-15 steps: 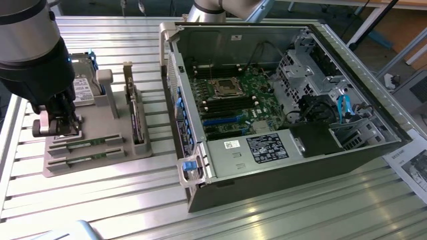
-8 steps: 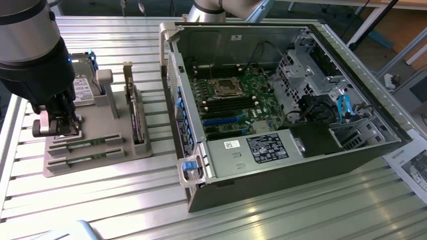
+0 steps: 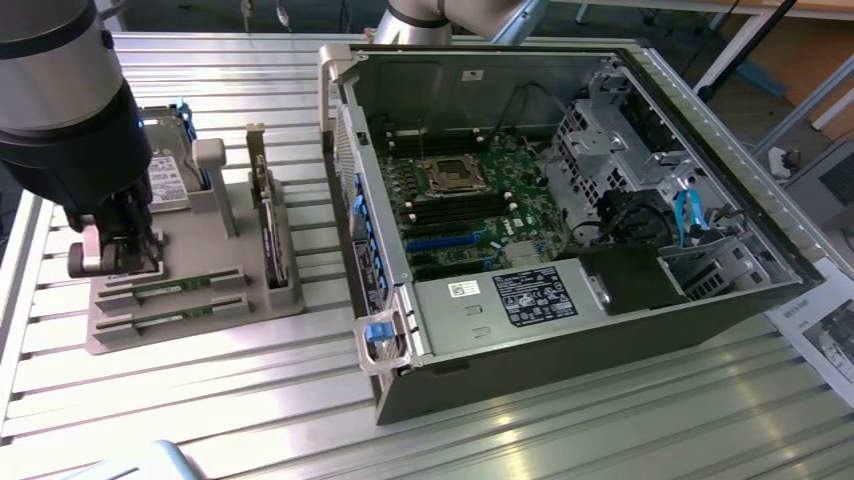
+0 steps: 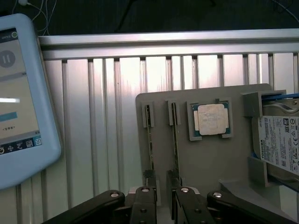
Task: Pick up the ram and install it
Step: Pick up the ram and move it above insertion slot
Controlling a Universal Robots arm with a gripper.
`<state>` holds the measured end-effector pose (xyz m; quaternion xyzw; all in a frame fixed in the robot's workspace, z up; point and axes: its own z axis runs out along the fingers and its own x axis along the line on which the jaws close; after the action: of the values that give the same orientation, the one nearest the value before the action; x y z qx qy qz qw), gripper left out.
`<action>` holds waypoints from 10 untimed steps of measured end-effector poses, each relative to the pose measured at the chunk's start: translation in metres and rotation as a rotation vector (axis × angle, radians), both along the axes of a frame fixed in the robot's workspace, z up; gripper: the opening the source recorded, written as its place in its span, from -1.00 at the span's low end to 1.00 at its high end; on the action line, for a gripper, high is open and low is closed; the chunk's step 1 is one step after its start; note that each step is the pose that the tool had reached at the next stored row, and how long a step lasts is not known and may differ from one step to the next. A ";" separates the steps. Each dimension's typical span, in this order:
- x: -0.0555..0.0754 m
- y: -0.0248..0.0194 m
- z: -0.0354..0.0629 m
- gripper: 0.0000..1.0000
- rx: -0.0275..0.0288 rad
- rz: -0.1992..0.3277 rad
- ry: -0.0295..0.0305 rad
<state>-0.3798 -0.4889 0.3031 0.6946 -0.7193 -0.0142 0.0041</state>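
Note:
Two rams stand on edge in slots of a grey holder (image 3: 200,235): one ram (image 3: 174,287) and a second ram (image 3: 171,316) beside it. In the wrist view they are thin strips seen edge-on, one ram (image 4: 149,140) and the other ram (image 4: 175,135). My gripper (image 3: 118,260) hangs over the holder's end at the exterior view's left, close above the ends of the rams. In the wrist view the gripper (image 4: 161,183) is open. Its dark fingertips (image 4: 149,179) sit in line with the two strips, with nothing between them.
The holder (image 4: 205,158) also carries a square silver processor chip (image 4: 211,119), a hard drive (image 4: 280,144) and a tall dark expansion card (image 3: 274,240). An open computer case (image 3: 561,300) with its motherboard (image 3: 467,200) lies at the exterior view's right. A light-blue tablet (image 4: 18,93) lies beside the holder.

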 end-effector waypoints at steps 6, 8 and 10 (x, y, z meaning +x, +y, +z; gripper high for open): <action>0.000 -0.0004 -0.0051 -0.52 -0.0002 0.000 0.0002; 0.000 -0.0004 -0.0057 -0.52 -0.0002 0.000 0.0002; 0.000 -0.0004 -0.0058 -0.52 -0.0001 0.000 0.0001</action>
<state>-0.3798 -0.4893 0.2973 0.6946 -0.7193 -0.0142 0.0042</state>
